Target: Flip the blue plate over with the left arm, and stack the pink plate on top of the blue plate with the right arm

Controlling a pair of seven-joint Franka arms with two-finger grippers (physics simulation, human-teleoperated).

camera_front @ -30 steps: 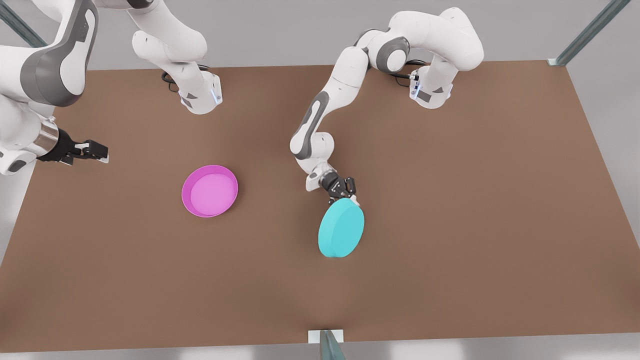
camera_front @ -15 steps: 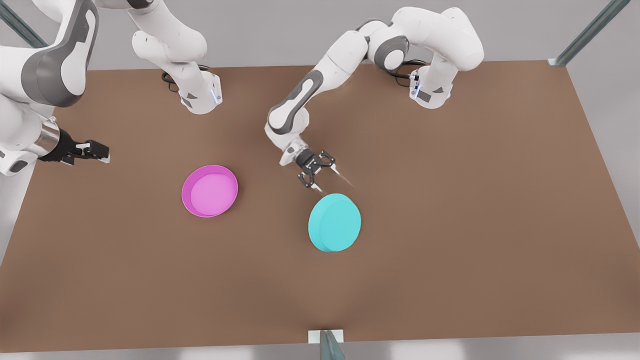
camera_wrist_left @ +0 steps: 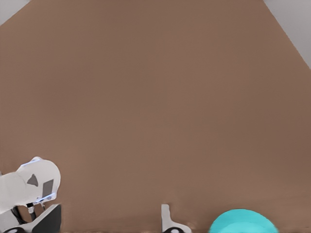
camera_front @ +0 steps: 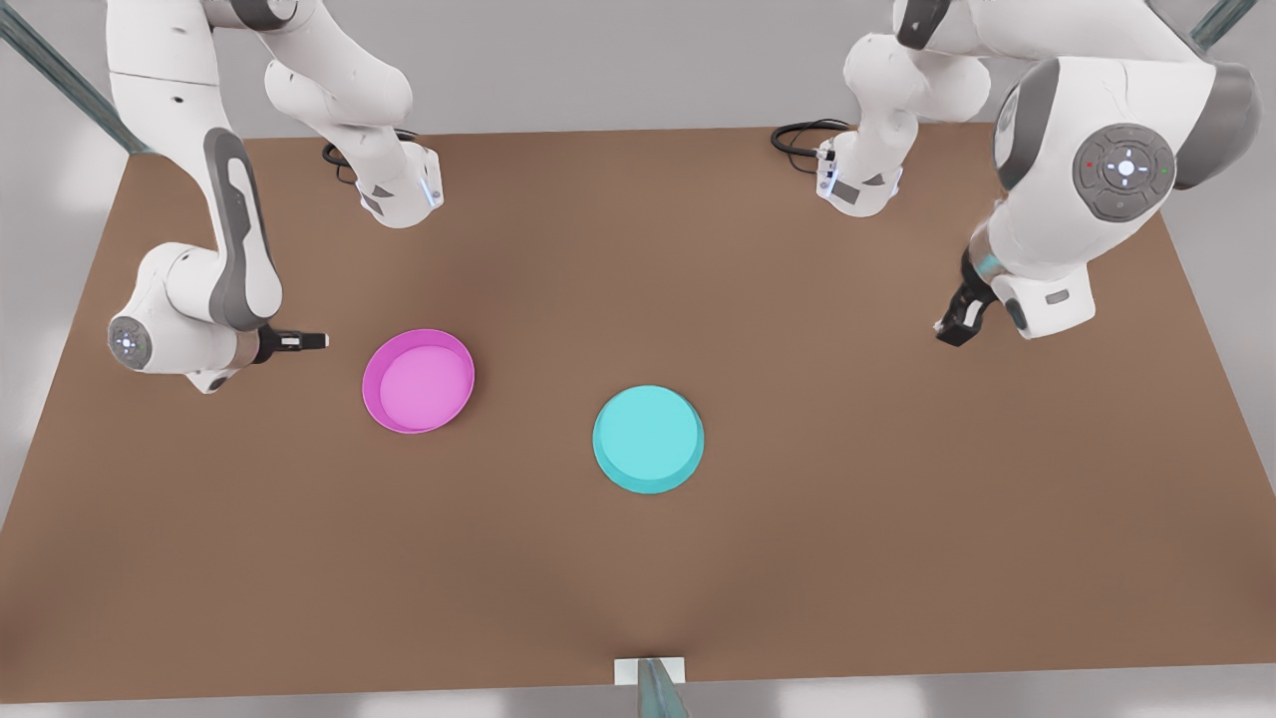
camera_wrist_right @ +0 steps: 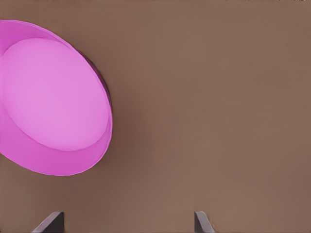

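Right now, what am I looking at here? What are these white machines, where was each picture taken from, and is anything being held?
These are two white robot arms on a brown table, rendered in a simulator. The front view looks down on everything. The other two pictures come from cameras on the arms' wrists.

The right gripper, at the front view's left, points at the pink plate, which lies rim up; its fingers are spread, holding nothing. The left gripper, at the front view's right, waits apart from the blue plate, which lies upside down. Its fingers are spread and empty too.
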